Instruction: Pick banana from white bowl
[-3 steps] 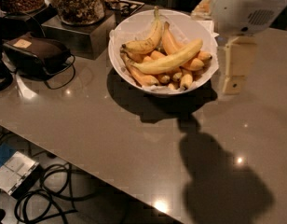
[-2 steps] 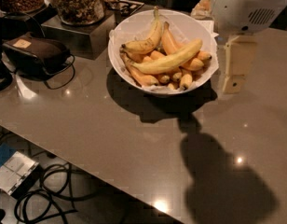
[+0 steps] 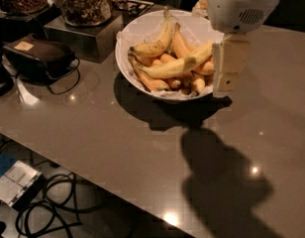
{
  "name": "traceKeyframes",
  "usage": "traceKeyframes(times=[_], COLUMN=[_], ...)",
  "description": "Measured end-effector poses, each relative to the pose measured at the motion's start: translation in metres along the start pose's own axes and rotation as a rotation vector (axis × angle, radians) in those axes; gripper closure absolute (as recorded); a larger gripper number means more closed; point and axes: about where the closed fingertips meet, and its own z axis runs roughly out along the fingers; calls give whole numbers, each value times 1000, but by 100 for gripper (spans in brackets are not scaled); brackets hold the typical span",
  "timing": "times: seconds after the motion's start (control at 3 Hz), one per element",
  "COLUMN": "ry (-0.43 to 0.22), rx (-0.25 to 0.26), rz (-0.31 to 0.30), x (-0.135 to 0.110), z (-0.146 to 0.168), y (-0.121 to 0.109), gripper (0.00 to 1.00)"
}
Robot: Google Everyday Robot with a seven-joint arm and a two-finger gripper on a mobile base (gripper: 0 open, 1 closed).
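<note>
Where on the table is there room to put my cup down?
The big bare patch of table in front of the white bowl is free, down to the near edge, and so is the stretch right of the gripper, which hangs by the bowl's right rim. The back left is crowded: glass jars, a metal box, a black pouch.

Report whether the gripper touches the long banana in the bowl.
Cannot tell. In the camera view the gripper hangs at the rim of the white bowl, overlapping the end of the banana; this angle shows neither contact nor gap.
</note>
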Motion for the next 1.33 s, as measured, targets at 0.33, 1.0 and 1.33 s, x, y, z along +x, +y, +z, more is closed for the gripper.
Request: traceKeyframes(times=[0.33, 1.0, 1.33], ry=[-3, -4, -12], rx=[-2, -7, -16], rz=[5, -19, -30], x=[-3, -5, -9], z=[8, 17, 22], y=[-17, -46, -54], gripper=[0, 7, 15])
